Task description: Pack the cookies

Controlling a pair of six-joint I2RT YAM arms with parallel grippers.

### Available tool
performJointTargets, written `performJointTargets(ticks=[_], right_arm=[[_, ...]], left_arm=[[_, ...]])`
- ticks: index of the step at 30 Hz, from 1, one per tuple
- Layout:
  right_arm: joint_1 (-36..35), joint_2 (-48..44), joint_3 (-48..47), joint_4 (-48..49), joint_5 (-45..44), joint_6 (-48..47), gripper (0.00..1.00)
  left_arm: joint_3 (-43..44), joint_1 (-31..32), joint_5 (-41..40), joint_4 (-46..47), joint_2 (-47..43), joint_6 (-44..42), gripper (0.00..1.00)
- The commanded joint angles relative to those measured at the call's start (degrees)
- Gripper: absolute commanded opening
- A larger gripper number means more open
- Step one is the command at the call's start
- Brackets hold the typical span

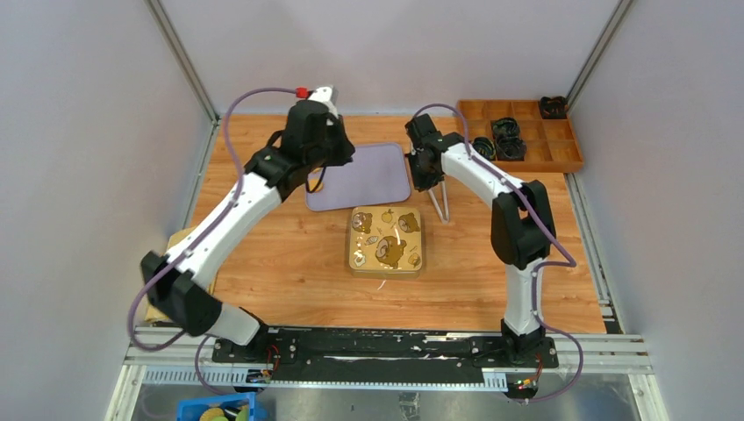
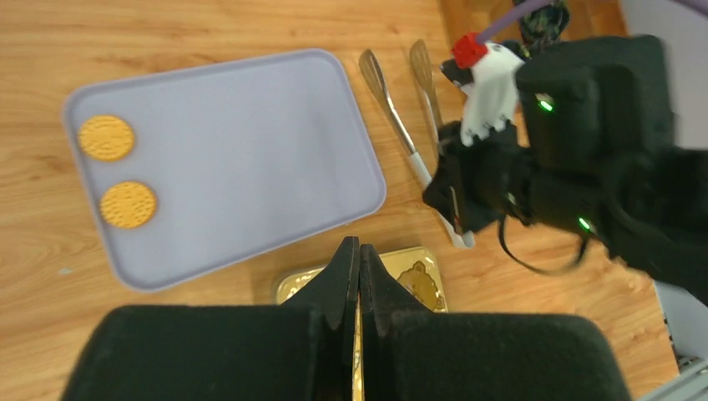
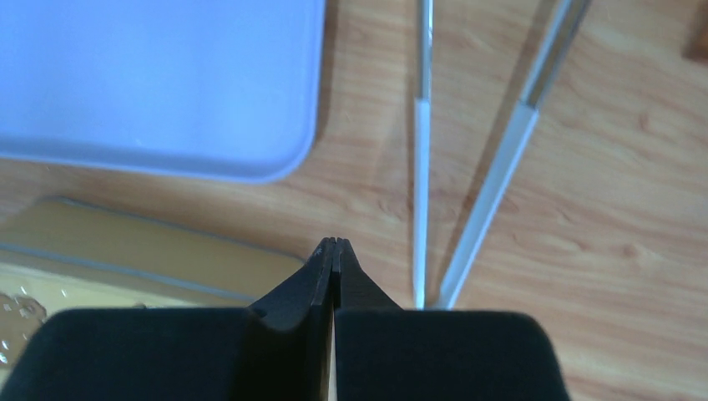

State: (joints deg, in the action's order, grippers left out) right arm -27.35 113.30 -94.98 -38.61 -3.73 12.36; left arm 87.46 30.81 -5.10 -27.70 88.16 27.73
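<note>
Two cookies (image 2: pixel 106 138) (image 2: pixel 128 205), flat orange-yellow discs, lie at the left end of a lavender tray (image 2: pixel 250 142). In the top view my left arm (image 1: pixel 263 180) hangs over that end of the tray (image 1: pixel 373 171) and partly hides them. My left gripper (image 2: pixel 359 246) is shut with nothing in it, high above the tray behind a square gold tin (image 1: pixel 386 241) whose bear-printed face is up. My right gripper (image 3: pixel 334 242) is also shut and empty, just left of the metal tongs (image 3: pixel 422 167) and beside the tin's corner (image 3: pixel 125 251).
The tongs (image 1: pixel 443 203) lie on the wood right of the tray. A wooden compartment box (image 1: pixel 526 153) with black parts stands at the back right. A cardboard piece (image 1: pixel 175 246) sits at the left edge, and a blue bin (image 1: pixel 215 410) below the table front.
</note>
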Motion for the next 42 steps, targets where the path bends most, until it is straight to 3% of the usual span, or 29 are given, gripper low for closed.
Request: performJointTargets(ticks=[1, 8, 14, 24, 28, 34, 39, 42], right_arm=[[0.67, 6.37, -7.79, -3.23, 1.81, -0.39, 0.0], [2.23, 15.23, -15.96, -5.65, 2.05, 0.74, 0.0], [4.68, 19.58, -19.21, -6.42, 1.13, 1.52, 0.0], [7.78, 21.62, -22.47, -6.48, -1.0, 0.76, 0.0], [8.12, 21.5, -23.12, -6.48, 2.26, 0.62, 0.0], [5.37, 12.98, -15.95, -4.8, 5.83, 0.58, 0.0], [2.28, -0.12, -5.55, -1.94, 3.83, 0.77, 0.0], [0.56, -7.69, 0.68, -1.18, -1.78, 0.43, 0.0]], left_arm=[[-7.72, -0.04, -7.2, -2.29, -10.33, -1.71, 0.01], [-12.12, 0.04, -12.87, -4.81, -23.53, -4.86, 0.05], [-13.73, 0.03, -15.11, -8.3, -29.67, -5.5, 0.06], [-14.59, 0.02, -17.75, -9.25, -30.67, -6.92, 0.07], [-14.68, 0.04, -17.57, -8.82, -29.6, -6.72, 0.07], [-17.47, 0.0, -17.49, -5.77, -28.32, -7.83, 0.07], [-17.83, -0.01, -16.23, -3.21, -25.42, -8.72, 0.07], [-17.35, 0.0, -16.77, -1.24, -23.62, -10.02, 0.06]])
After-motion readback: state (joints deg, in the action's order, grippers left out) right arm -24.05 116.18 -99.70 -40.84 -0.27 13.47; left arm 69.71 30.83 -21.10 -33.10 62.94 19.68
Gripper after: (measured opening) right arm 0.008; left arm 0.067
